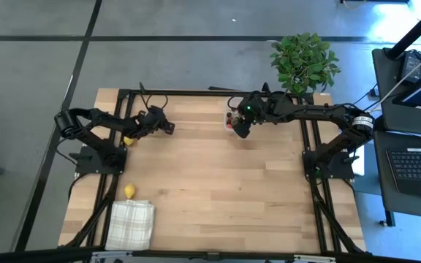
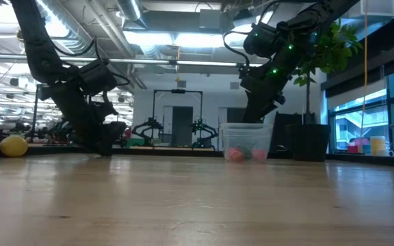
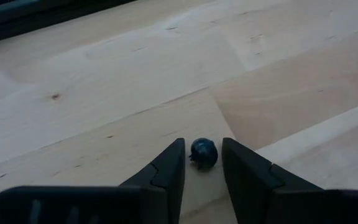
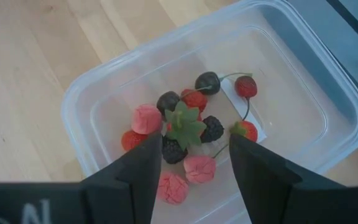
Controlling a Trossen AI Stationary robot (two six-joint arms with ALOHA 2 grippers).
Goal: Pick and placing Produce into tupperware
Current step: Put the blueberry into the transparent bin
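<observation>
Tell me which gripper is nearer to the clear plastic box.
The right. The right gripper hangs directly above the clear plastic box; the left gripper is far across the table, around a dark berry.

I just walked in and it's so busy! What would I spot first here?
Probably the clear tupperware full of red, pink and dark berries, with the right gripper hovering right above it. Across the table, the left gripper straddles one tiny dark berry on the wood.

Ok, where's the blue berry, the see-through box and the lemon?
blueberry (image 3: pixel 203 152), left wrist view, its round middle.
tupperware (image 4: pixel 303 68), right wrist view, bare clear floor.
lemon (image 1: pixel 129 191), high view, its yellow middle.
</observation>
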